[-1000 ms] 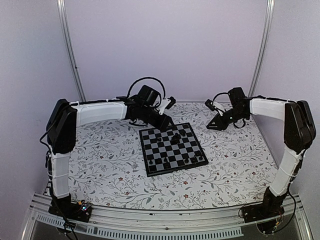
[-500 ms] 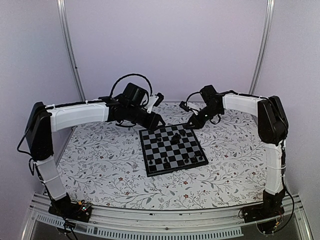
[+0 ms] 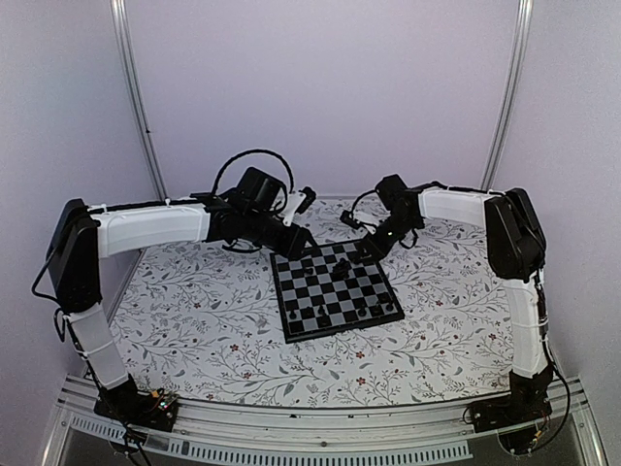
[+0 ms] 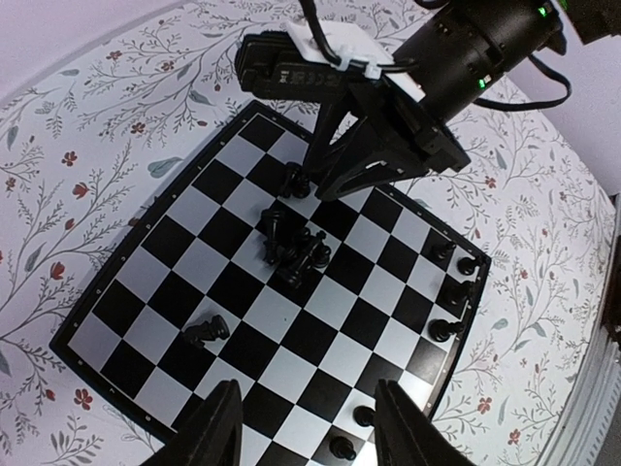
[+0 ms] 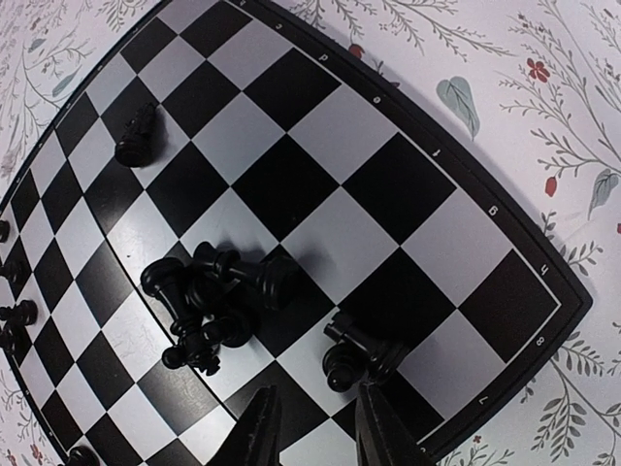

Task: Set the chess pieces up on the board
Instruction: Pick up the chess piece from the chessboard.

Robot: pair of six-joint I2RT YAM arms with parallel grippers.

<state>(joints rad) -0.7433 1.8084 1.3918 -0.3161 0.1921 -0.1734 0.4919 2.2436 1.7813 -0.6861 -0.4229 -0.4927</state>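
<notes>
Our left gripper (image 4: 306,388) hovers over the far-left corner of the board (image 3: 309,291), its jaws apart and empty. Chess pieces (image 5: 209,311) lie heaped mid-board, several toppled; others stand along the near edge. Our right gripper (image 5: 316,390) hangs at the far-right corner, its fingers parted around nothing, just beside one piece (image 5: 361,357).

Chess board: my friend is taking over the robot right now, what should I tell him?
Left gripper: jaws open, empty, above the black-and-grey checked chessboard.
Right gripper: jaws open, empty, right by a toppled small black chess piece.
Done: a row of black pieces stands along one edge.
Left: a tangled heap of black pieces mid-board and a lone fallen piece need standing in place.
</notes>
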